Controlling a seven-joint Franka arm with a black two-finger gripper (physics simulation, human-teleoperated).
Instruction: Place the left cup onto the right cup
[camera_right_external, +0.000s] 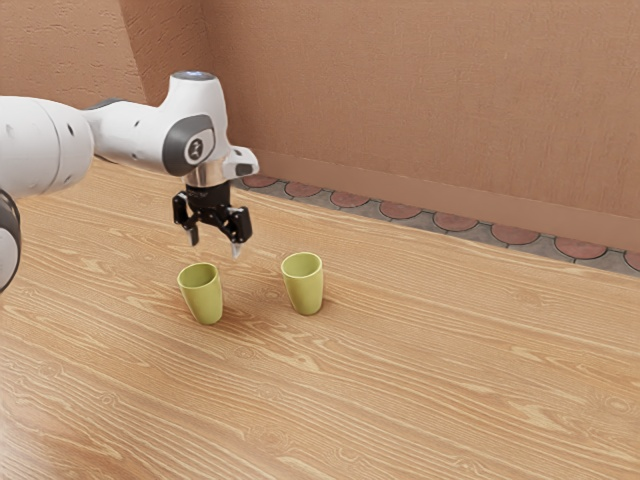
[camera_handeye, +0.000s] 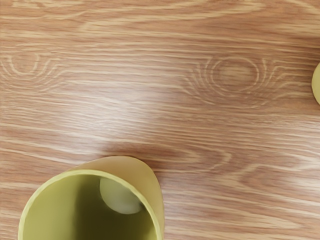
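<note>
Above the left cup (camera_right_external: 201, 292), claw (camera_right_external: 215, 245) hovering open and empty, right cup (camera_right_external: 303, 282) upright nearby

There were two yellow-green cups, the first cup (camera_right_external: 201, 292) at the exterior view's left and the second cup (camera_right_external: 302, 282) at its right, on one wooden worktop (camera_right_external: 420, 390). One white arm (camera_right_external: 110, 140) carried one black claw (camera_right_external: 214, 238).
</note>
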